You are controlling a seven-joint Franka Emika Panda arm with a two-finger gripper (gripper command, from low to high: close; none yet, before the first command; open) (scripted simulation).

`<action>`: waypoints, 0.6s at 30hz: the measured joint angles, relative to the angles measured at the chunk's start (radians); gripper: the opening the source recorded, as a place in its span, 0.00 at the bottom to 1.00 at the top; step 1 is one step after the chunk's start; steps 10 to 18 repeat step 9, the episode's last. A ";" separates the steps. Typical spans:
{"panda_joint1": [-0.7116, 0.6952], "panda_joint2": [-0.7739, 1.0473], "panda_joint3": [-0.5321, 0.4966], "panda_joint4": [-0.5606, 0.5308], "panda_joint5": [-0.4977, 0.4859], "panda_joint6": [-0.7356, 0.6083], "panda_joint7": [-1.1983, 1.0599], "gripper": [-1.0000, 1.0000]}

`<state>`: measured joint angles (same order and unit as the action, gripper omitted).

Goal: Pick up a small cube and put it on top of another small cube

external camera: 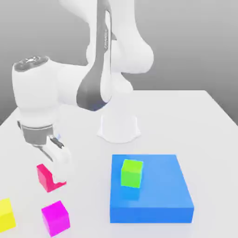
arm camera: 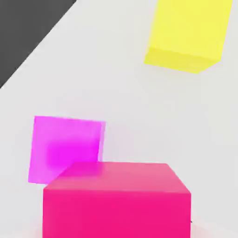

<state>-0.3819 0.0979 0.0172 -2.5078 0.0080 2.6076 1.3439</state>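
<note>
The small cube (external camera: 44, 176) is crimson-pink and sits low at the exterior view's left, at or just above the white table. My gripper (external camera: 55, 179) comes down on it from above and is shut on it, one white finger covering its right side. In the hand view the same crimson cube (arm camera: 116, 200) looms close. Other small cubes lie around: a magenta cube (external camera: 56, 217) (arm camera: 65, 146) just in front of it, a yellow cube (external camera: 5, 214) (arm camera: 188, 32) at the table's left edge, and a green cube (external camera: 132, 173).
The green cube stands on a large flat blue block (external camera: 158, 197) at the exterior view's right. The arm's white base (external camera: 119, 129) rises behind the middle of the table. Dark floor (arm camera: 28, 28) lies beyond the table edge.
</note>
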 joint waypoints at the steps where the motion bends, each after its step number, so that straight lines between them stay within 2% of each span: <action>1: 0.007 0.012 0.004 0.026 -0.006 -0.014 0.040 0.00; 5: 0.019 0.134 -0.001 0.055 -0.016 0.079 0.082 0.00; 6: 0.020 0.166 -0.001 0.057 -0.017 0.108 0.084 1.00; 18: 0.020 0.166 -0.001 0.057 -0.017 0.108 0.084 1.00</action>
